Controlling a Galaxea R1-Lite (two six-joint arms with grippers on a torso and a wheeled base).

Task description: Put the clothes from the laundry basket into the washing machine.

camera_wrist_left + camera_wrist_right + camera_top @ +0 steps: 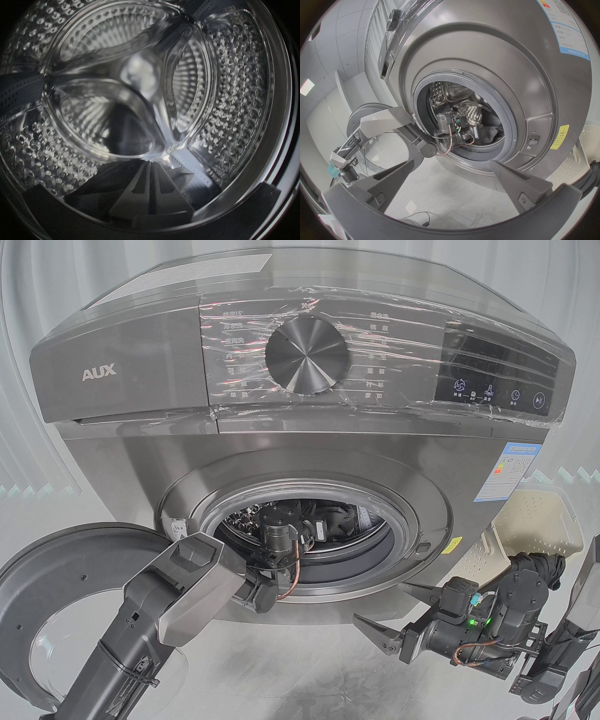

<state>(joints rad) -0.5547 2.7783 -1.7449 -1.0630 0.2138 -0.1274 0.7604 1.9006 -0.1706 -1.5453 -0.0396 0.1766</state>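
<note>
The grey washing machine [300, 446] stands with its door [69, 577] swung open to the left. My left arm is inside the drum [237, 93]. My left gripper [150, 164] has its fingers pressed together over a dark garment [93, 186] at the drum bottom. From outside, that gripper [473, 132] sits low in the opening beside the dark cloth [489, 134]. My right gripper [378, 602] hangs open and empty in front of the machine's lower right. The cream laundry basket [544, 521] is just behind it.
The round door rim [506, 125] and rubber seal surround the left arm closely. Pale floor [300, 665] lies open in front of the machine. The basket wall [581, 156] stands against the machine's right side, with a black garment hanging over its edge.
</note>
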